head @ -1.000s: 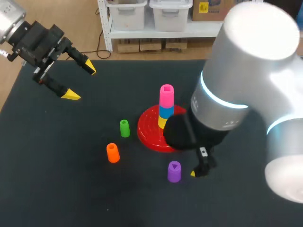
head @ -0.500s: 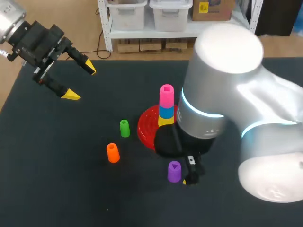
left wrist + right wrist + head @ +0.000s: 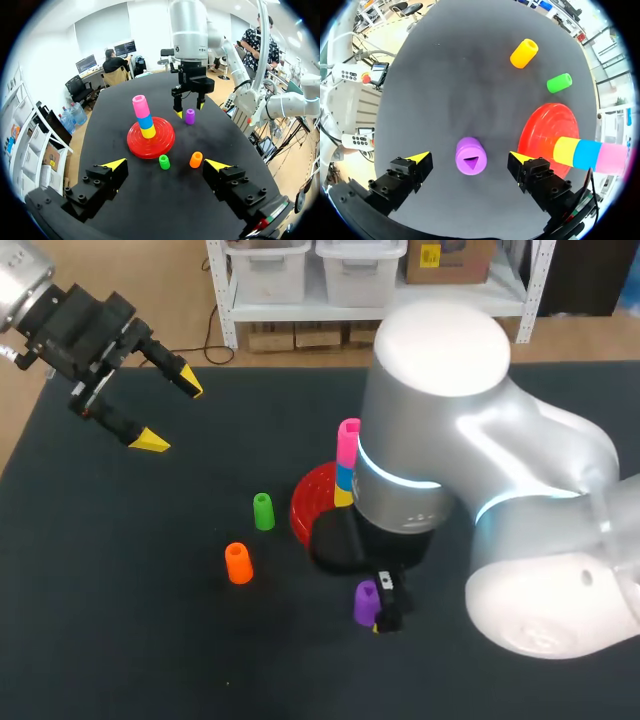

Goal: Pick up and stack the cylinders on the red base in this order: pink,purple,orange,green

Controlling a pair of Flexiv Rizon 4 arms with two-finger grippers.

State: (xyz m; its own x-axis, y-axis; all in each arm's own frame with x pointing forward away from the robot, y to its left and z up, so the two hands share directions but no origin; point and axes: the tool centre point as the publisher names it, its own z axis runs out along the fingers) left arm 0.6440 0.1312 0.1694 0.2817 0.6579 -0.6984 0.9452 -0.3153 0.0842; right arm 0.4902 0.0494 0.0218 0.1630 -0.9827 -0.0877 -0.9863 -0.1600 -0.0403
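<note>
While right gripper (image 3: 469, 157) gapes, purple cylinder (image 3: 470, 152) stands within its span

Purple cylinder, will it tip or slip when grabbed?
The purple cylinder looks like smooth hard plastic: probably stiff, light, slightly slippery. Standing upright on its flat end, it shouldn't roll; an off-centre squeeze might tip it.

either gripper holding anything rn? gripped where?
Nothing is held. The right gripper is open, with the purple cylinder between its fingers and a gap on each side. The left gripper is open and empty.
</note>
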